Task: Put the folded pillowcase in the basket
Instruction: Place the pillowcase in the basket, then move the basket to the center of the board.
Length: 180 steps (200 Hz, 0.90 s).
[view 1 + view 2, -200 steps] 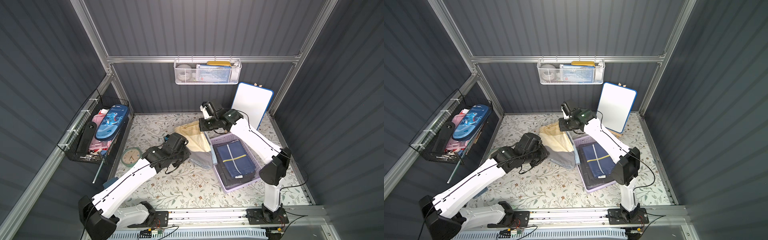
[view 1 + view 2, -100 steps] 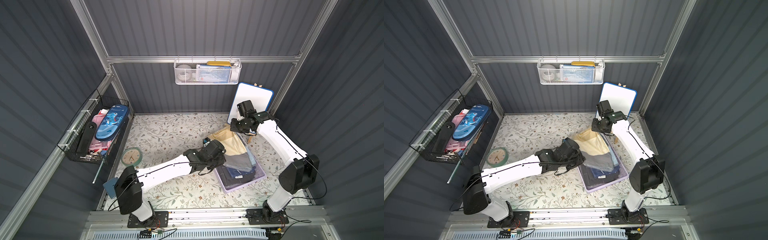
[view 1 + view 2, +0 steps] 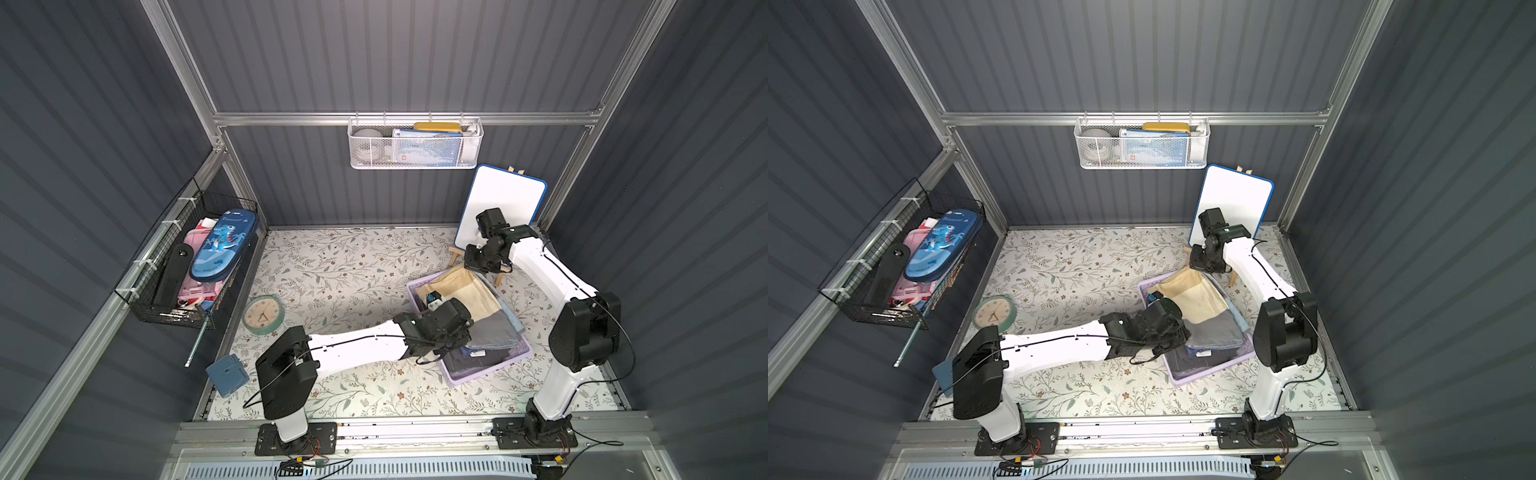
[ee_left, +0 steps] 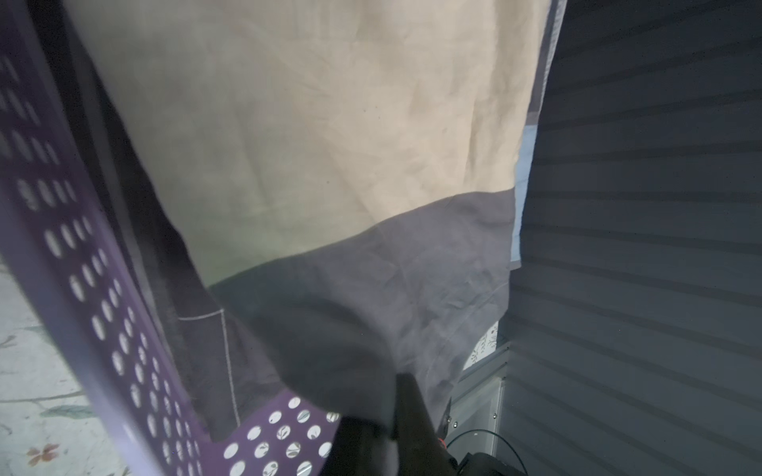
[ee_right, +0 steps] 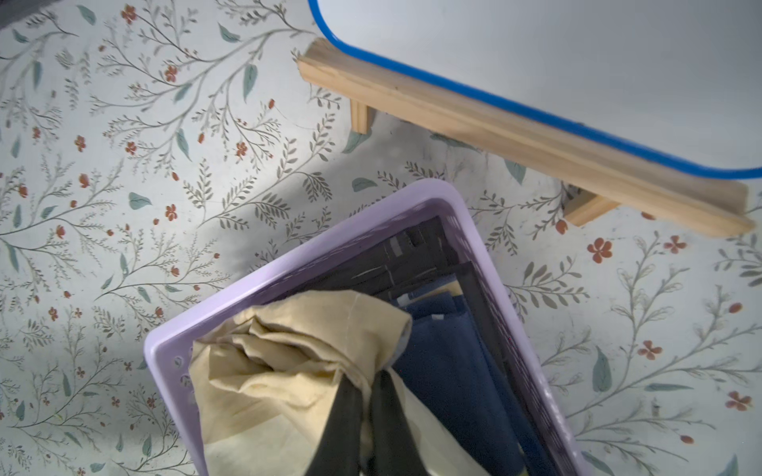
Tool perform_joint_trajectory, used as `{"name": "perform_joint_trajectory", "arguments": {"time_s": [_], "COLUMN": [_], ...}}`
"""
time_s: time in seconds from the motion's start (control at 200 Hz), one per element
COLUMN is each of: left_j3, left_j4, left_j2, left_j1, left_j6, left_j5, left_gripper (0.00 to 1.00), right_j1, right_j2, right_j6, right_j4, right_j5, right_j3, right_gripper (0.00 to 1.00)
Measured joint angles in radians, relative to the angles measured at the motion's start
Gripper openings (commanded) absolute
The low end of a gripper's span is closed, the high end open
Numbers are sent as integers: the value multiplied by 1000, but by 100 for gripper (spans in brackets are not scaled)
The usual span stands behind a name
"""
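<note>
1. The folded pillowcase [image 3: 469,291], cream at one end and grey at the other, is held stretched along the lavender basket [image 3: 490,372], inside the rim for most of its length.
2. The left gripper [image 4: 389,420] is closed narrowly on the grey end, and cloth is seen pinched between its dark fingers in the left wrist view.
3. The right gripper [image 5: 365,383] is likewise closed to a narrow gap, with a bunched cream corner clamped near the basket's far end.
4. The two opposite ends appear to be gripped so that the fold is kept flat and taut while it is carried, rather than left to sag or open.
5. Folded navy cloth [image 5: 445,362] is already stored in the basket, so the pillowcase is being laid on top of it. Whether it rests there fully or hangs just above cannot be told.
6. In both top views a pale blue edge is seen close to the rim on the right arm's side, and a slight overhang is judged possible.
7. The small whiteboard [image 3: 503,203] on its wooden easel [image 5: 495,136] stands just beside the right wrist, so little room is left there.
8. The step is judged nearly done: lowering and release are left.
</note>
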Motion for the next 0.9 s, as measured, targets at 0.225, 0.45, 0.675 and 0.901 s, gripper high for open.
{"name": "perform_joint_trajectory", "arguments": {"time_s": [0.225, 0.45, 0.675, 0.901], "left_j3": [-22, -41, -128, -54], "left_j4": [8, 10, -2, -129], "left_j2": [6, -1, -59, -146], "left_j1": [-7, -8, -21, -30], "left_j6": [-35, -54, -92, -87], "left_j5": [3, 5, 11, -42], "left_gripper": [0, 30, 99, 99], "right_j1": [-6, -6, -6, -5], "right_j2": [12, 13, 26, 11], "right_j6": [1, 8, 2, 7], "right_j4": [52, 94, 118, 122], "right_j5": [-24, -33, -37, -35], "right_j3": [-83, -122, -138, -137], "right_gripper": [0, 0, 39, 57]}}
